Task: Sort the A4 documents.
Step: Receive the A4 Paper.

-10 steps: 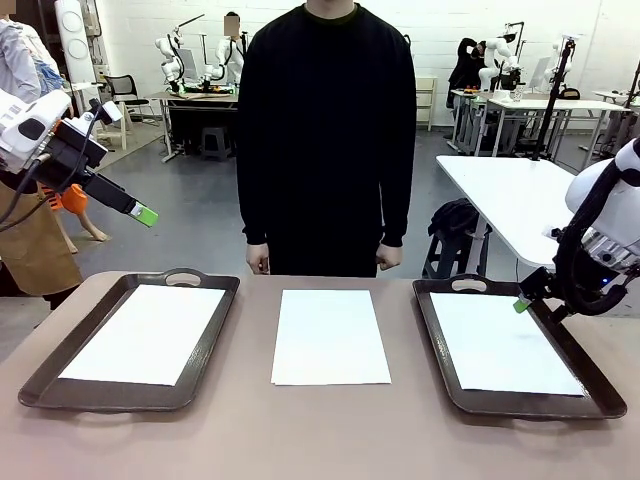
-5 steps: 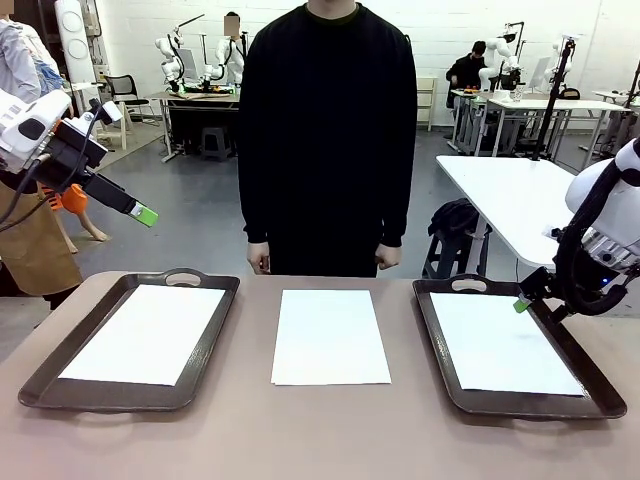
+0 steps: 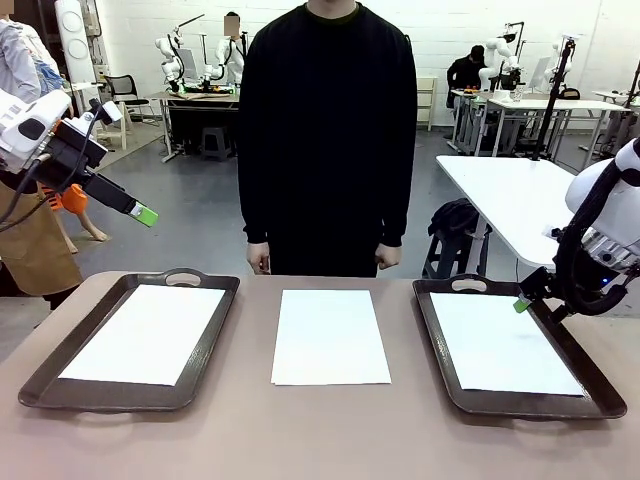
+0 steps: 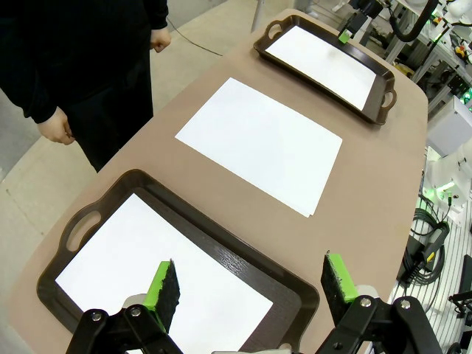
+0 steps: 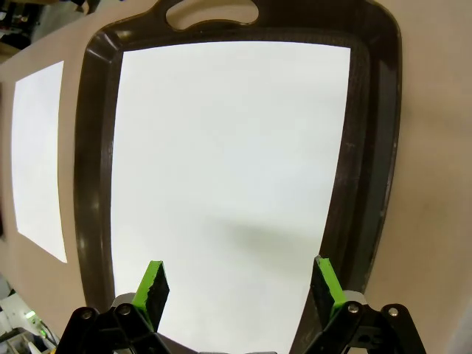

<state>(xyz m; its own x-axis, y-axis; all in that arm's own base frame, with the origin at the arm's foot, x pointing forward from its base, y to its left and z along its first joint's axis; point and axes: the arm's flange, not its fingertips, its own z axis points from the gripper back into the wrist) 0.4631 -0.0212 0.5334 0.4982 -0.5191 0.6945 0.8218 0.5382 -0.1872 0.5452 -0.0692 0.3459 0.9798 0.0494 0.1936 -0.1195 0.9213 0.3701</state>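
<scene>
Middle documents: a thin stack of A4 documents (image 3: 330, 337) is lying bare on the desk (image 3: 300, 440), midway between its left and right edges and nearer the far edge, where the person (image 3: 328, 130) is standing.
Sorted sheets: one sheet (image 3: 145, 333) is lying in the left tray (image 3: 214, 340) toward the left edge, another (image 3: 503, 343) in the right tray (image 3: 433, 340) toward the right edge.
Heading: every sheet is running its long axis from near edge to far edge, short edges facing you and the person.
Left pincer (image 4: 251, 284): hanging high over the left tray, jaws spread wide, carrying nothing.
Right pincer (image 5: 240, 284): hovering over the right tray's sheet, equally wide, empty.
Step, as I judge it: you are holding still, not yet reaching for the stack's top sheet. Be aiming at a corner, pinching one sheet only, lifting slowly so the sheets beneath are not sliding.
</scene>
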